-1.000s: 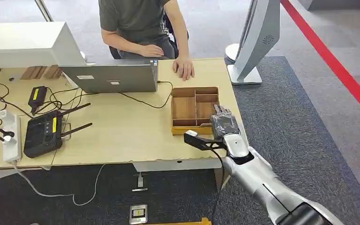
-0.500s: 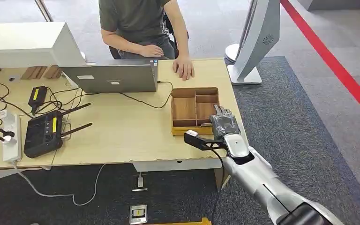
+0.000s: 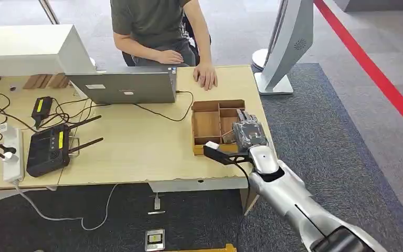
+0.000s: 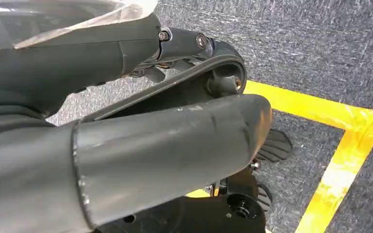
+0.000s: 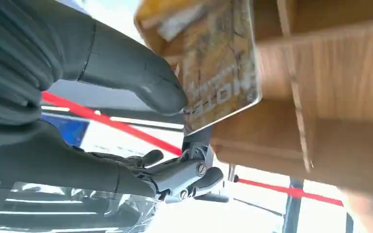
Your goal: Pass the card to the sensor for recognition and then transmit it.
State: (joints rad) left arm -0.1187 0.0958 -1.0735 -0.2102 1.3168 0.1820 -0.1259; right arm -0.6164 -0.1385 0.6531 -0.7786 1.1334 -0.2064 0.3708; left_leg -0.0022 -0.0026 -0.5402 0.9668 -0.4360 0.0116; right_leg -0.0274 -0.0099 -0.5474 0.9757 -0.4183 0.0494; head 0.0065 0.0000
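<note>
One shallow wooden tray, square and split into compartments, sits on the pale wood-grain table. Above its near compartments the right hand pinches one thin, glossy yellow-brown card with rounded corners and printed letters, thumb pressed on its face. The left hand hangs over grey carpet; I cannot tell how its fingers lie.

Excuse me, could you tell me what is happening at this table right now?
The right robot hand is over the divided wooden tray at the light wooden table's right end, pinching a yellowish printed card between thumb and fingers. A person in a dark green shirt sits opposite behind a grey laptop, one hand resting on the table.
</note>
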